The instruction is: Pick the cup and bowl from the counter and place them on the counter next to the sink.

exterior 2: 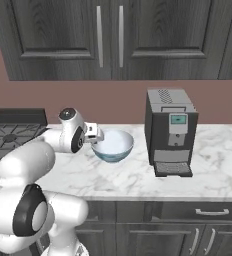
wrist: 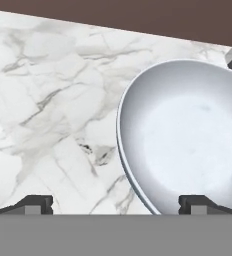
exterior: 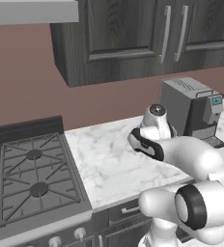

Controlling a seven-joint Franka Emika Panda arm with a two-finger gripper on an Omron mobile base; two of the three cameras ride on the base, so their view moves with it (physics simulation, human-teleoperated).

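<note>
The pale grey-blue bowl [exterior 2: 113, 145] stands upright on the white marble counter [exterior 2: 213, 167], just left of the coffee machine. My gripper [exterior 2: 97, 136] hovers at the bowl's left rim, open, holding nothing. In the hand view the bowl [wrist: 188, 140] lies to the right, and its near left rim runs down between the two wide-apart fingertips [wrist: 36, 204] of the gripper [wrist: 117, 205]. One tip is over bare counter [wrist: 48, 100], the other over the bowl's inside. The cup and the sink are out of view. In the left base view my own arm hides the bowl.
A grey boxy coffee machine [exterior 2: 170, 132] stands close to the right of the bowl, also seen behind the arm [exterior: 191, 108]. The dark gas stove [exterior: 32, 178] lies to the left. Dark wall cabinets [exterior 2: 113, 35] hang above the counter.
</note>
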